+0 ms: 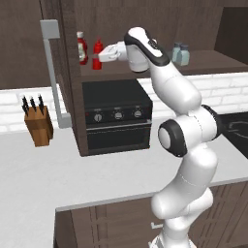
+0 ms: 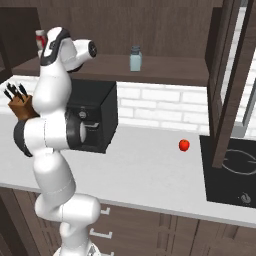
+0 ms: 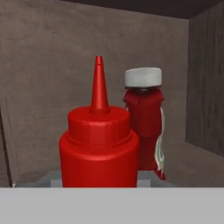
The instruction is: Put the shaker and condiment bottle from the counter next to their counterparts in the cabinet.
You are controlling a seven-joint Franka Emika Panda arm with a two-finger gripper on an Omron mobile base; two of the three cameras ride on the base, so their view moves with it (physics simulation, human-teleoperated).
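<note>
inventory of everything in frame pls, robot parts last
condiment bottle: 1, all red, pointed nozzle, on cabinet shelf, in the end effector
labelled bottle: 1, red, white cap, on the shelf just behind the condiment bottle
shakers: 2, pale blue, grey caps, side by side further along the shelf
cabinet doors: 2, dark wood, grey bar handles, open
toaster oven: 1, black, on counter under the shelf
knife block: 1, brown, black handles, on counter
apple: 1, red, on counter near cooktop
cooktop: 1, black, set into counter
end effector: 1, white, shut on the condiment bottle
</note>
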